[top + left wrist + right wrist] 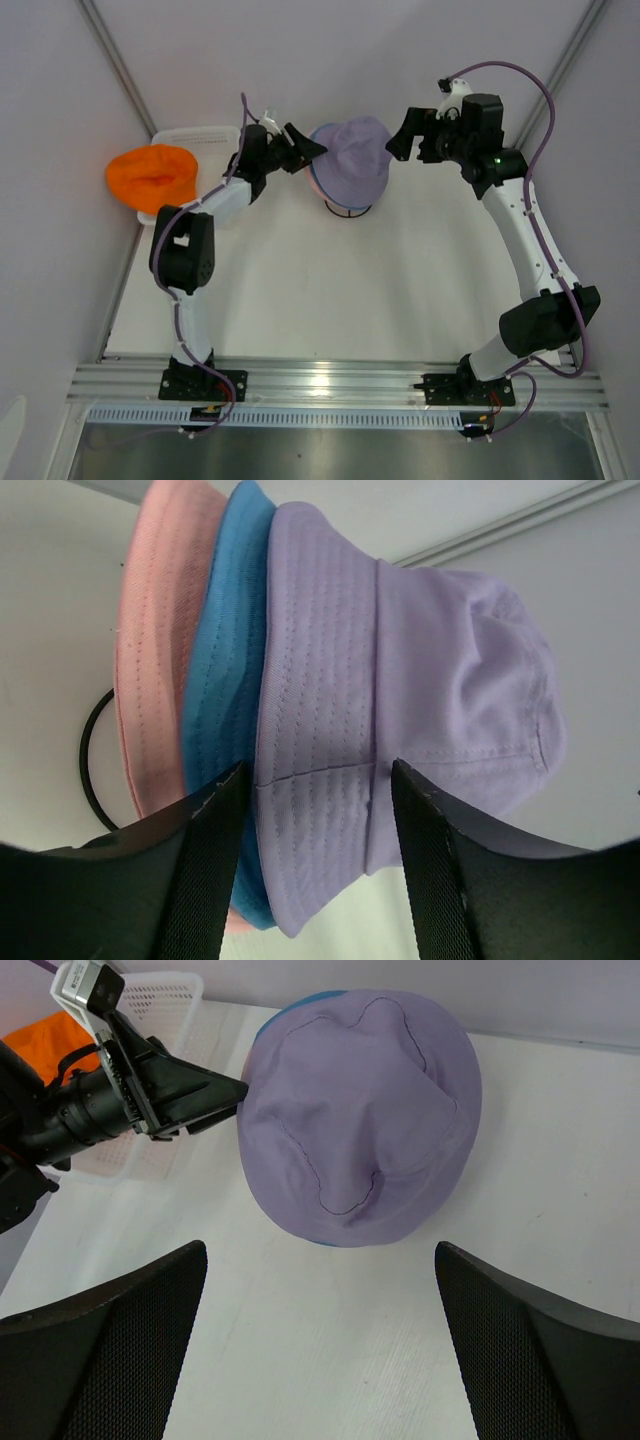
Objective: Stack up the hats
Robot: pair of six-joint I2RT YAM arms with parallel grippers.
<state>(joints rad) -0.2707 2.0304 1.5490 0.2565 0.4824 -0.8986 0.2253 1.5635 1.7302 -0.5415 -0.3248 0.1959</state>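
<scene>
The lavender hat [352,150] tops the blue hat [225,680] and the pink hat [155,660] on a wire stand [348,210] near the middle of the worktop's [330,290] far edge. The orange hat [150,172] lies on the basket [205,140] in the far left corner. The left arm angles rightward, its claw [312,150] open astride the lavender brim, perhaps touching it. The right arm bends leftward, its claw [398,138] wide open, empty, just beside the stack.
</scene>
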